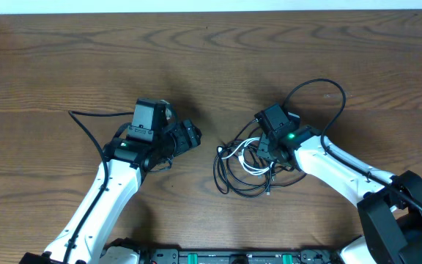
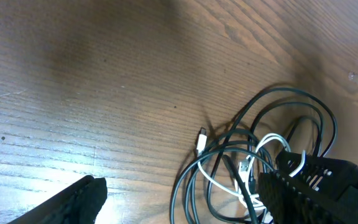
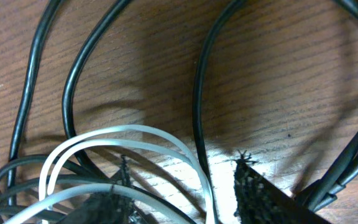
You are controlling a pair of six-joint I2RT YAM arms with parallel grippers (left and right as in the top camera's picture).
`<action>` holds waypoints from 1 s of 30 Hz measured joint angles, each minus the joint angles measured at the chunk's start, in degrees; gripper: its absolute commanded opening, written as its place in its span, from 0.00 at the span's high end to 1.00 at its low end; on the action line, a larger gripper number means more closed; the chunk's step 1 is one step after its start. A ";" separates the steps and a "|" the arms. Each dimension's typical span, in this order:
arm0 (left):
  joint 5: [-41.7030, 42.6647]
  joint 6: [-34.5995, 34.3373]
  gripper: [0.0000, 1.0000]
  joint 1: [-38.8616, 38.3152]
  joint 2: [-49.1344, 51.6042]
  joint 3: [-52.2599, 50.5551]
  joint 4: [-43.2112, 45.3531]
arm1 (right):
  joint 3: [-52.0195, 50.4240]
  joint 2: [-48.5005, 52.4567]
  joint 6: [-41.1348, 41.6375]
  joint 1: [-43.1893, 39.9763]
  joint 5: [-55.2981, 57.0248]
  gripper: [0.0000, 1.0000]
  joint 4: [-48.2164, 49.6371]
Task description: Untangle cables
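The cables lie in one tangled pile on the wooden table: black loops (image 1: 234,185) with a shorter white cable (image 1: 242,152) woven through them. My right gripper (image 1: 264,152) is down in the top of the pile. It is open, and in the right wrist view its fingers (image 3: 185,193) straddle a strand of the white cable (image 3: 135,130) and a black cable (image 3: 197,93). My left gripper (image 1: 191,136) is open and empty just left of the pile. In the left wrist view (image 2: 179,199) the black loops (image 2: 272,93), white cable (image 2: 272,138) and a white plug (image 2: 201,140) lie ahead.
A thicker black wire (image 1: 339,95) arcs from the right arm behind the pile. Another arm wire (image 1: 79,121) runs off the left arm. The table's far edge (image 1: 211,10) is at the top.
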 measured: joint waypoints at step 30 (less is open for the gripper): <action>-0.02 0.00 0.02 0.00 0.00 0.00 0.00 | -1.73 0.42 2.38 -0.11 -1.46 0.99 -0.92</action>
